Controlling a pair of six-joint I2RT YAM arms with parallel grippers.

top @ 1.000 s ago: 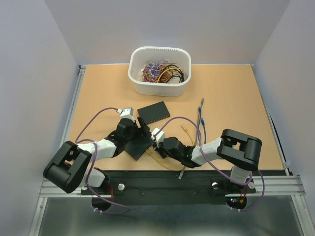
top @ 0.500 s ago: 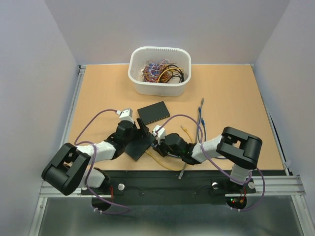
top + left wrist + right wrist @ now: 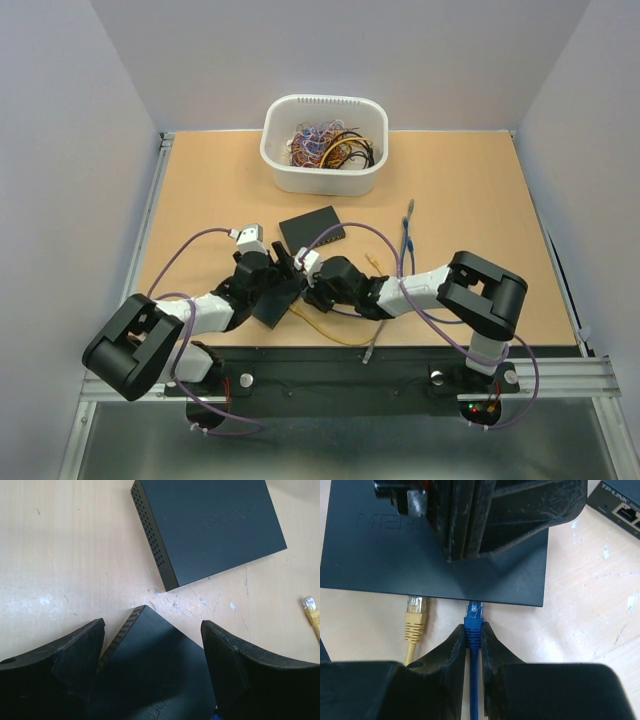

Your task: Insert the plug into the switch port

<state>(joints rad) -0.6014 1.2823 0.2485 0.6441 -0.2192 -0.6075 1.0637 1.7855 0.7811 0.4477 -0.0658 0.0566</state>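
Observation:
A black switch (image 3: 278,303) lies on the table, and my left gripper (image 3: 284,272) is shut on it. In the left wrist view its fingers (image 3: 75,652) bracket the switch (image 3: 155,675) on both sides. My right gripper (image 3: 473,632) is shut on a blue plug (image 3: 473,616). The plug's tip meets the switch's front edge (image 3: 485,597) at a port. A yellow plug (image 3: 415,614) sits in the port to its left. In the top view the right gripper (image 3: 306,284) is right against the switch. The ports themselves are hidden under the switch's edge.
A second black switch (image 3: 311,228) lies just beyond, and also shows in the left wrist view (image 3: 210,525). A white bin (image 3: 323,143) of tangled cables stands at the back. Loose blue and grey cables (image 3: 406,240) lie to the right. A yellow cable (image 3: 335,335) runs along the front edge.
My right gripper has moved left, up to the switch, with the blue plug. My left gripper and the switch have shifted slightly left.

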